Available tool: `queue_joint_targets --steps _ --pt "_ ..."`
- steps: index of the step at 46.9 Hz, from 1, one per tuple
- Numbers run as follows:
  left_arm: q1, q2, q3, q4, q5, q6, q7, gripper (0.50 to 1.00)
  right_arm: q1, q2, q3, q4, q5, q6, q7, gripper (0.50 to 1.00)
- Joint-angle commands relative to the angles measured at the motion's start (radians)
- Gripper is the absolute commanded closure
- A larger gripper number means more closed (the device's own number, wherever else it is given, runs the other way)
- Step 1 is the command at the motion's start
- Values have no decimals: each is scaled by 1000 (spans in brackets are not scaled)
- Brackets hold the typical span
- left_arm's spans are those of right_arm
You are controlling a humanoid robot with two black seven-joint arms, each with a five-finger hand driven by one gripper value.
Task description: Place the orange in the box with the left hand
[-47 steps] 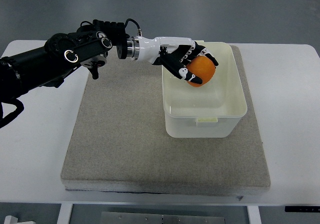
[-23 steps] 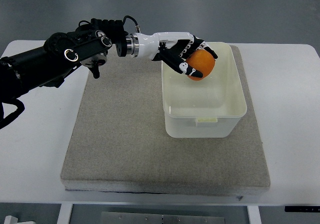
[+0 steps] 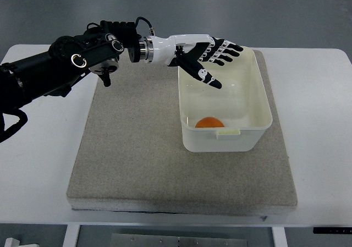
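One second ago the black-and-white robotic left hand (image 3: 208,57) gripped the round orange fruit (image 3: 209,122); now its fingers are spread empty above the translucent white plastic box (image 3: 263,95), where the fruit rests near the front wall, so the placement looks done.

Left arm (image 3: 66,65) reaching in from the left edge, black with a white forearm. Left hand (image 3: 206,57) flat, palm down, fingers (image 3: 228,51) spread wide, thumb angled downward, holding nothing.
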Motion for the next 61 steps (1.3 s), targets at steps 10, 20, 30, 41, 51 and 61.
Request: queue_joint_targets --steps 10,20,30,41,51,61 --pt "-2 15 -343 115 -17 89 0 538 0 0 0 -1 0 0 0 556" --pt "-2 8 -500 351 -32 202 0 540 0 0 0 -1 0 0 0 556" --pt "30 5 -506 459 -213 323 2 540 0 0 0 1 0 0 0 556" --pt "71 -23 -514 462 -296 428 2 540 0 0 0 1 0 0 0 556" --pt "136 -87 -514 466 -346 443 2 540 0 0 0 1 0 0 0 556" --pt "174 -87 -592 465 -428 430 3 540 0 0 0 -1 0 0 0 556"
